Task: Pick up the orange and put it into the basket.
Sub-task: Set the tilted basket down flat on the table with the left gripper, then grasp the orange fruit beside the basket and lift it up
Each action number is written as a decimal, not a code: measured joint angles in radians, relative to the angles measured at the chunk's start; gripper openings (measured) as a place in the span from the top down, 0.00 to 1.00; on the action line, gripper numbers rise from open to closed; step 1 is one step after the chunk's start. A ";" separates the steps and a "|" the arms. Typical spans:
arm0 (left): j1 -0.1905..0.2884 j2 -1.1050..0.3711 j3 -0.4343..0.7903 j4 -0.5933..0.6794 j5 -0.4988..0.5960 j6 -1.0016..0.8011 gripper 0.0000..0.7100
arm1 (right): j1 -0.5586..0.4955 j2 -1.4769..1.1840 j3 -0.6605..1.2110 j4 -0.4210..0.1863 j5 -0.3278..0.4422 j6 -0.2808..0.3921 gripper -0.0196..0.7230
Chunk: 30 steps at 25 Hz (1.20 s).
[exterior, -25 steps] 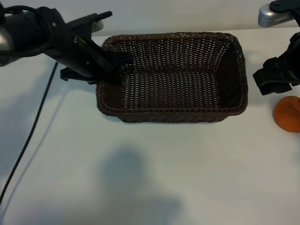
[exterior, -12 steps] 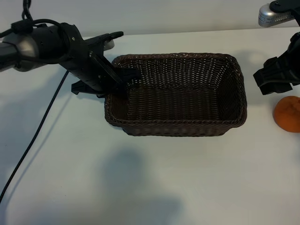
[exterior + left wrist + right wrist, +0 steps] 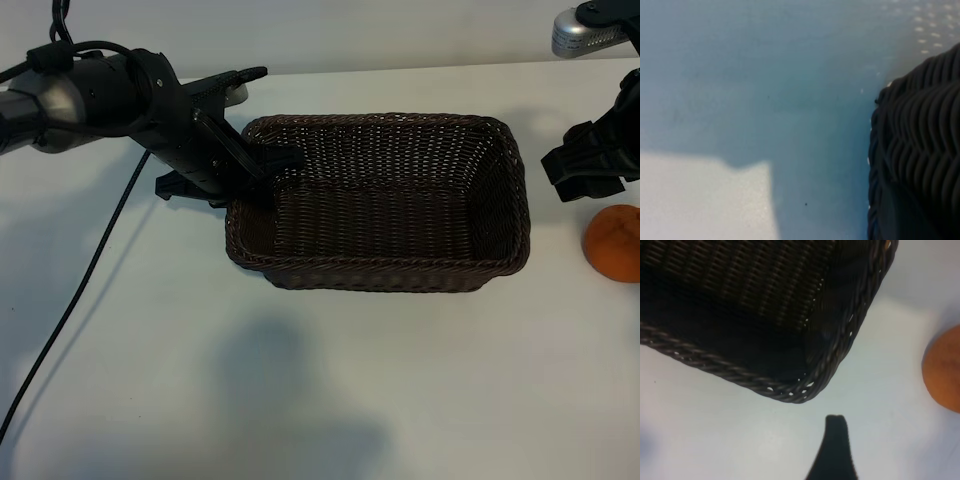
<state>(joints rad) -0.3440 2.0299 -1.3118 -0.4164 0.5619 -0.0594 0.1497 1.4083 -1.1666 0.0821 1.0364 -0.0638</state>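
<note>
The exterior view shows a white table [image 3: 300,400] with the basket [image 3: 400,275] in the middle. The left arm [image 3: 90,95] reaches in from the left side and tips down toward the basket. The left gripper [image 3: 262,172] is at the basket's left end, and its fingers are pinched on the woven wall there, one finger inside and one outside. A black cable [image 3: 80,290] runs over the table under that arm. The right arm [image 3: 600,150] hangs at the right edge, past the basket's right end, pointing down. The right gripper [image 3: 585,172] is up off the table with its fingers spread wide, and nothing is in it. The orange [image 3: 614,243] sits on the table just below that gripper, beside the basket but not in it. In the left wrist view, the dark weave of the basket [image 3: 920,150] fills one side, right up close. In the right wrist view, one corner of the basket [image 3: 805,385] shows, the orange [image 3: 942,372] peeks in at the edge, and one black fingertip [image 3: 835,445] pokes in.
</note>
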 joint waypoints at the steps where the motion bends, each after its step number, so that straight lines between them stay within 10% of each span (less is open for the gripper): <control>1: 0.000 0.000 0.000 0.000 0.000 0.001 0.79 | 0.000 0.000 0.000 0.000 0.000 0.000 0.20; 4: 0.000 0.000 0.000 -0.003 0.007 0.004 0.70 | 0.000 0.000 0.000 0.000 0.000 0.000 0.20; 12: 0.000 -0.001 -0.005 -0.002 0.049 -0.015 0.06 | 0.000 0.000 0.000 0.000 0.000 0.000 0.20; 30: -0.001 -0.066 -0.165 0.184 0.232 -0.134 0.09 | 0.000 0.000 0.000 0.000 0.003 0.000 0.20</control>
<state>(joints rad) -0.3447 1.9641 -1.4764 -0.2325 0.7941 -0.1932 0.1497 1.4083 -1.1666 0.0817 1.0396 -0.0638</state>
